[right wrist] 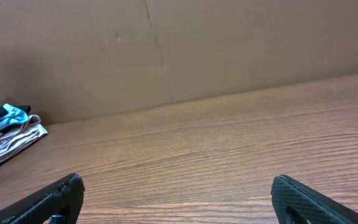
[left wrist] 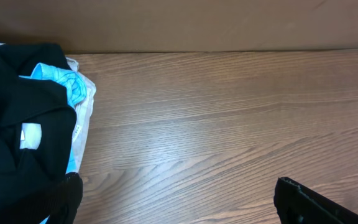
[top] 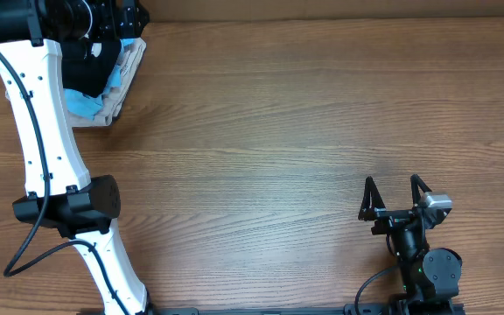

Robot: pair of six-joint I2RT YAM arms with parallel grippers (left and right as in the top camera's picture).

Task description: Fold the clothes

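Observation:
The black shirt lies crumpled on top of a pile at the table's far left corner; its small white tag shows. My left gripper is open, high over the table right beside the pile, with its left finger at the shirt's edge and bare wood between the fingers. My right gripper is open and empty near the front right edge, far from the pile. In the right wrist view only bare wood lies between its fingers, and the pile shows far off to the left.
A light blue garment and a beige garment lie under the black shirt in the same pile. A brown cardboard wall runs along the table's far edge. The left arm's white links reach along the left side.

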